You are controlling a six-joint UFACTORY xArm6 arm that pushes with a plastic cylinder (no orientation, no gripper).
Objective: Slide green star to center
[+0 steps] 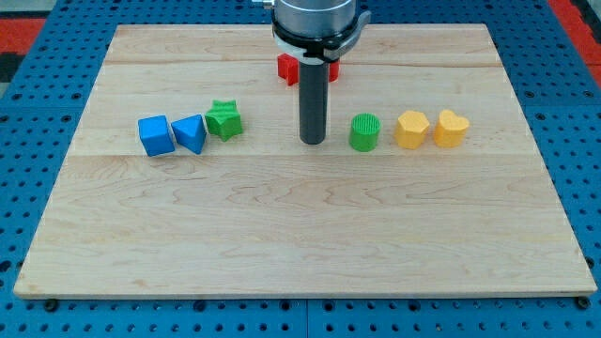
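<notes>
Nearest the view's bottom, the wooden table (300, 253) lies bare, with no block on its lower half. Farther up runs a loose row of blocks across the middle band. At the view's left sit a blue cube (156, 135) and a blue wedge-like block (191, 133), touching or nearly so, and just beside them to the right is the green star (224, 120), the task's thing, close against the blue wedge and well left of the board's center. My tip (313, 141) stands to the right of the star with open wood between them, roughly at the board's middle column. Just right of my tip is a green cylinder (364, 132), near but apart from it, then a yellow hexagonal block (411, 130) and a yellow heart-like block (451, 129) side by side. Farthest back, two red blocks peep out behind the rod, one on each side; their shapes are partly hidden.

No fingers exist on this rig: the arm ends in a plain rod and has hold of nothing.

I judge the approach step is in hand, the star not yet contacted. Next my tip needs to pass around to the star's left side, probably above it since the blue wedge crowds that flank, then push rightward and slightly toward the view's bottom.
</notes>
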